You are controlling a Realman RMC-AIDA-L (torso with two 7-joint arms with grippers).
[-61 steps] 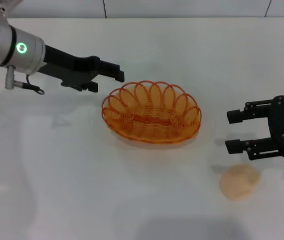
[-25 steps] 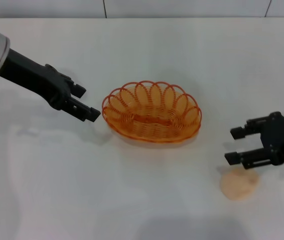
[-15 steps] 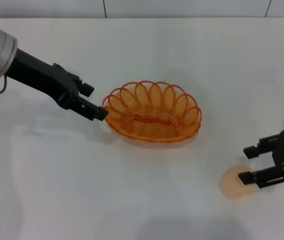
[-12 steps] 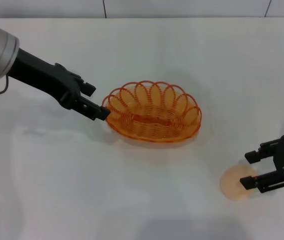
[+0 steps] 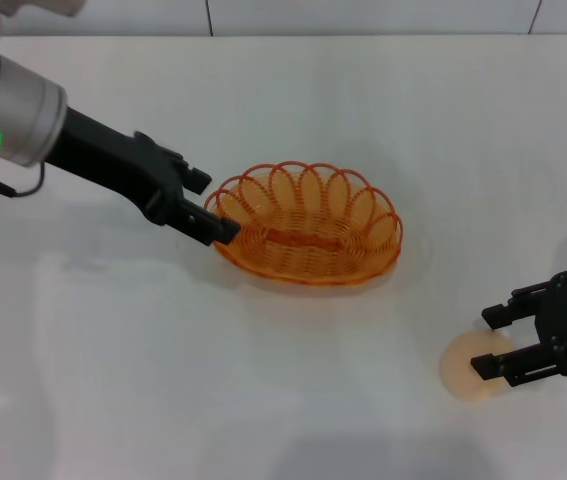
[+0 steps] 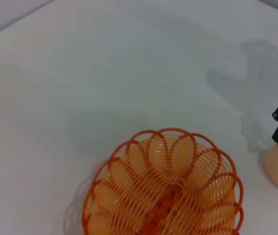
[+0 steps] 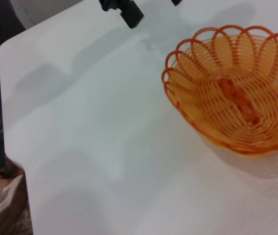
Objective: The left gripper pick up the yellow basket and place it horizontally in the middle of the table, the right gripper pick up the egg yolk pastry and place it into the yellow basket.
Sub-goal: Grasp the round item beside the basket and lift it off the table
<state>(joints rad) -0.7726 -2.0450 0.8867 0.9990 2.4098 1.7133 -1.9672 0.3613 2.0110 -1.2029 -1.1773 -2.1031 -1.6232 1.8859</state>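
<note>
Basket step not finished, pastry step not started as a lift.

Left gripper [image 5: 211, 204] is at the near-left end of the yellow basket [image 5: 303, 224], fingers apart and straddling the looped rim there; one finger sits outside the wire, the other looks to be over the rim. No squeeze visible, so I'd call it positioned for a grasp, not holding. The basket rests flat on the bench [image 5: 293, 90], roughly central and with its long axis already running left to right. Judging by that, the "place it horizontally in the middle" part may need only a small lift and reset, or very little at all.

Right gripper [image 5: 496, 339] is low on the right side of the bench, fingers spread with the egg yolk pastry [image 5: 469, 367] just below and beside the tips. From the head view the lower finger overlaps the pastry's edge; can't tell if it's touching. Pastry lies on the bench, well apart from the basket, not gripped.

Left wrist view shows the basket empty, nothing inside but the wire spine, and the pastry off at the far edge with one right finger above it.

Left to do, as I read it: close on the rim, set the basket, then close on the pastry, carry it across, drop it in.
</note>
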